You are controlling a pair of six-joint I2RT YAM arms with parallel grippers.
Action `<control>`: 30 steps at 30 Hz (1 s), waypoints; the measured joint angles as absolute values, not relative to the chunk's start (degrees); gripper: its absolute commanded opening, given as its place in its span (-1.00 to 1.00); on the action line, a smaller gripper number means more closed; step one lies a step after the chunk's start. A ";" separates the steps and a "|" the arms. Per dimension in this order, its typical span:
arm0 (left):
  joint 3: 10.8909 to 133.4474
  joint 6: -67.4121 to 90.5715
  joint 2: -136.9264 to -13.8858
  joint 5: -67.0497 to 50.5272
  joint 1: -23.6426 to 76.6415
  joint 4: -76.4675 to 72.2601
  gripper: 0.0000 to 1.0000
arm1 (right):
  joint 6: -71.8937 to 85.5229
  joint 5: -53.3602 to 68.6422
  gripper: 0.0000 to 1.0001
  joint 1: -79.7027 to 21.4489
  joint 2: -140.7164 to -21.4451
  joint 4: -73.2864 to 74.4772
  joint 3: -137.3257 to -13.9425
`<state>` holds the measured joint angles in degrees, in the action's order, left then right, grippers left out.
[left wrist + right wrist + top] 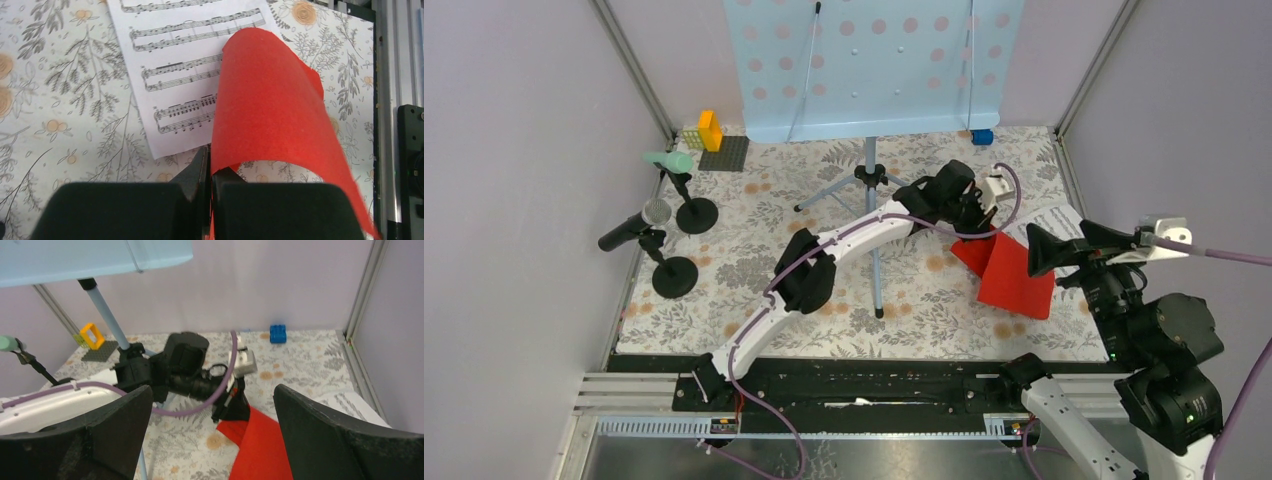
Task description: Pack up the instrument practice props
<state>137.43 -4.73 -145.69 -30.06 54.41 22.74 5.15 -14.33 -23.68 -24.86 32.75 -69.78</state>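
My left gripper (990, 226) is shut on a corner of the red music sheet (1012, 274), which arches up off the table; the pinch shows in the left wrist view (210, 165). The white music sheet (185, 75) lies flat under and beside the red sheet (272, 100). My right gripper (1056, 252) is open and empty, held above the red sheet (260, 445). The pale blue rack (874, 65) stands at the back on tripod legs. The mint-green microphone (669, 160) and black microphone (636, 227) sit in their round-based holders (674, 277) at the left.
Yellow and orange bricks (709, 131) on a grey plate stand at the back left. A small blue toy (982, 136) sits at the back right, also in the right wrist view (277, 333). Walls close in both sides. The left arm (824, 260) crosses the tripod legs.
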 measured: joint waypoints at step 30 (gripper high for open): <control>137.19 16.36 -154.23 -29.82 49.28 11.53 -0.48 | 26.24 -14.61 0.66 -23.68 -44.40 45.23 -52.42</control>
<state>137.19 16.36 -154.23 -29.82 49.28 11.53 26.24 -14.61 -23.68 -44.40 45.23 -52.42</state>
